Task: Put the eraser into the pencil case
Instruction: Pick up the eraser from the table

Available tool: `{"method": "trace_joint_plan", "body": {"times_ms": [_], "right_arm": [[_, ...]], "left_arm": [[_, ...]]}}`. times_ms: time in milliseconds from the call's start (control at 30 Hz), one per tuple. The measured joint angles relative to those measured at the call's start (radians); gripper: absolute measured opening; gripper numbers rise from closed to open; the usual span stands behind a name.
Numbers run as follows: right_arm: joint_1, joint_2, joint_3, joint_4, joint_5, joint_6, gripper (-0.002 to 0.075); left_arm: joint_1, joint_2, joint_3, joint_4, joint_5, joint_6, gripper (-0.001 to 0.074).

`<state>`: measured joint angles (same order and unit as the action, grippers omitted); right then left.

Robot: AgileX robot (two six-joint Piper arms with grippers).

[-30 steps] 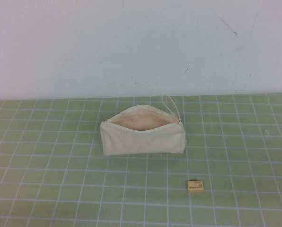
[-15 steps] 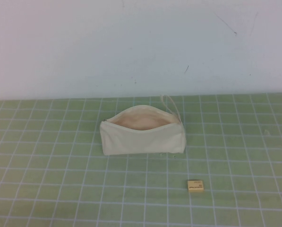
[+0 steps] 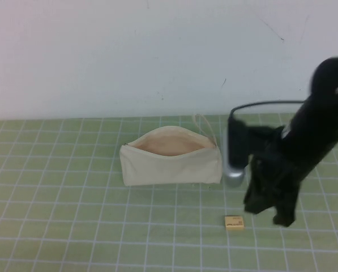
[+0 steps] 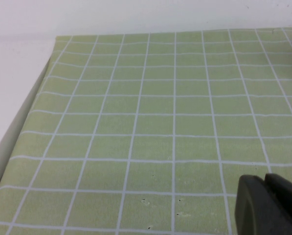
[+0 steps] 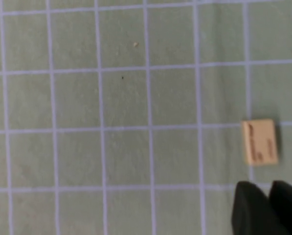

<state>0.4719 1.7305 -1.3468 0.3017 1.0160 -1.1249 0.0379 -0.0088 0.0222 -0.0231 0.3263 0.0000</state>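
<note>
Now one eraser [image 3: 234,222] and one open pencil case [image 3: 170,156]; right tool [image 3: 269,214] and left tool [image 4: 267,205] look closed.

Cream-white matt cloth pouch [image 3: 171,164]; tan matt rectangular block [image 3: 234,222]; green gridded matt worktop [image 3: 72,226]; black matt right hand [image 3: 269,212].

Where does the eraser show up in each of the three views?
High view: eraser lies on the green grid mat, nearer the robot than the pencil case, beside the right hand.
Left wrist view: not in it; only the left hand.
Right wrist view: eraser, close to the hand's tips.
Shared landmark: the mat.
</note>
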Motion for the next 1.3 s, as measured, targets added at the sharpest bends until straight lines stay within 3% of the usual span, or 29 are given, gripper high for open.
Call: {"method": "trace_joint_plan", "body": {"times_ms": [200, 367, 567, 867, 1067, 1300], "right_arm": [[0.057, 0.134, -0.007, -0.055, -0.087, 0.001, 0.0290], [0.084, 0.219, -0.011, -0.183, -0.151, 0.016, 0.0350], [0.087, 0.277, -0.012, -0.281, -0.223, 0.133, 0.0357], [0.087, 0.314, -0.021, -0.288, -0.238, 0.154, 0.0352], [0.087, 0.314, -0.027, -0.286, -0.228, 0.172, 0.0202], [0.092, 0.274, -0.132, -0.286, -0.083, 0.280, 0.0202]], "left_arm": [[0.000, 0.000, 0.000, 0.000, 0.000, 0.000, -0.0001], [0.000, 0.000, 0.000, 0.000, 0.000, 0.000, -0.0001], [0.000, 0.000, 0.000, 0.000, 0.000, 0.000, -0.0001], [0.000, 0.000, 0.000, 0.000, 0.000, 0.000, -0.0001], [0.000, 0.000, 0.000, 0.000, 0.000, 0.000, -0.0001], [0.000, 0.000, 0.000, 0.000, 0.000, 0.000, -0.0001]]}}
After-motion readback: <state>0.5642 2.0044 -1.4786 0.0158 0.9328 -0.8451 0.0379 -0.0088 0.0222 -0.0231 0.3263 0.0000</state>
